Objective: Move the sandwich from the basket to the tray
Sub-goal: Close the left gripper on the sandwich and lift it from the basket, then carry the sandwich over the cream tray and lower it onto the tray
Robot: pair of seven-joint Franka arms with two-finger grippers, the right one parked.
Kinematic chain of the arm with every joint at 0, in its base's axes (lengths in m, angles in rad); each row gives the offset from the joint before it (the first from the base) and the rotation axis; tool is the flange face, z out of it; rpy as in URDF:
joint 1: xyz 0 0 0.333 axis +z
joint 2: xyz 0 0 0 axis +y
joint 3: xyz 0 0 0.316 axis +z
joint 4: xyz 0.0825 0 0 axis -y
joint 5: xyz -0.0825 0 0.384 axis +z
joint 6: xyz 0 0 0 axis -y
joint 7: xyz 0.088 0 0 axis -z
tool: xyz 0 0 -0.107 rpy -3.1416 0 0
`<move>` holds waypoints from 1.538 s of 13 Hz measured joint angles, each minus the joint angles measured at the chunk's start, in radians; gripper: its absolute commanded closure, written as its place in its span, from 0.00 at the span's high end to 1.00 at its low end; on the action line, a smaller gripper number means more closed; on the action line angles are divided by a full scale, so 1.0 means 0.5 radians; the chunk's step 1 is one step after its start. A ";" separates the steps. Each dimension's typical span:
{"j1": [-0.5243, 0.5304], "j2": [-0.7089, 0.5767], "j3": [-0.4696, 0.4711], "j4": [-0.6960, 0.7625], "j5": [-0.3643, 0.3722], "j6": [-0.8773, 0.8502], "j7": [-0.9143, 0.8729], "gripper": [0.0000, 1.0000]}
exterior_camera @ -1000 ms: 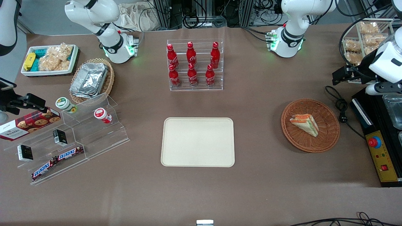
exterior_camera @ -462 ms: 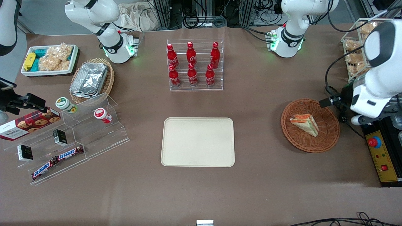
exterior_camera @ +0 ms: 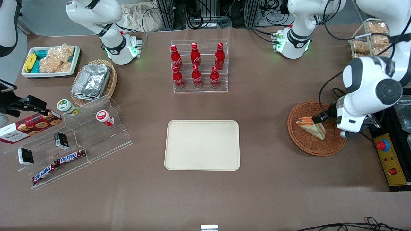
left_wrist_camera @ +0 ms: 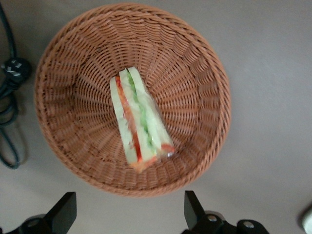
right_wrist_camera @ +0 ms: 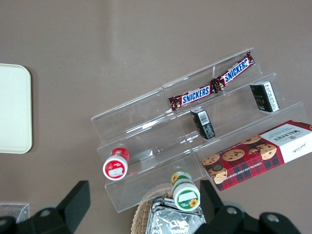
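- my fingers (left_wrist_camera: pixel 62 215) spread wide, nothing between them – both tips apart and clear of the wicker
- my gripper (left_wrist_camera: pixel 127 214) hangs over the basket (left_wrist_camera: pixel 87 53), above its rim, not touching it
- sandwich (left_wrist_camera: pixel 138 120) lies in the basket's middle, on its side, red and green filling edge up, wrapped in clear film
- front view: sandwich (exterior_camera: pixel 312 126) in basket (exterior_camera: pixel 306 144), toward my working arm's end of the table
- tray (exterior_camera: pixel 202 145) flat and bare mid-table, well apart from basket
- black plug and cable (left_wrist_camera: pixel 10 87) lie just beside the basket – not touching it
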 measured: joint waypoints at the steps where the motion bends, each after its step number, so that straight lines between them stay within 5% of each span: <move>1: 0.004 0.083 0.001 -0.011 -0.007 0.103 -0.065 0.99; 5: 0.038 0.336 0.001 -0.040 -0.062 0.396 -0.156 0.94; 9: 0.075 0.362 0.002 -0.101 -0.064 0.493 -0.175 0.30; 10: 0.077 0.367 0.002 -0.102 -0.064 0.493 -0.178 0.07; 11: 0.077 0.373 0.002 -0.102 -0.064 0.493 -0.179 0.00; 15: 0.072 0.318 -0.007 -0.009 -0.063 0.276 -0.097 0.00; 20: -0.093 0.166 -0.216 0.510 -0.064 -0.310 -0.054 0.00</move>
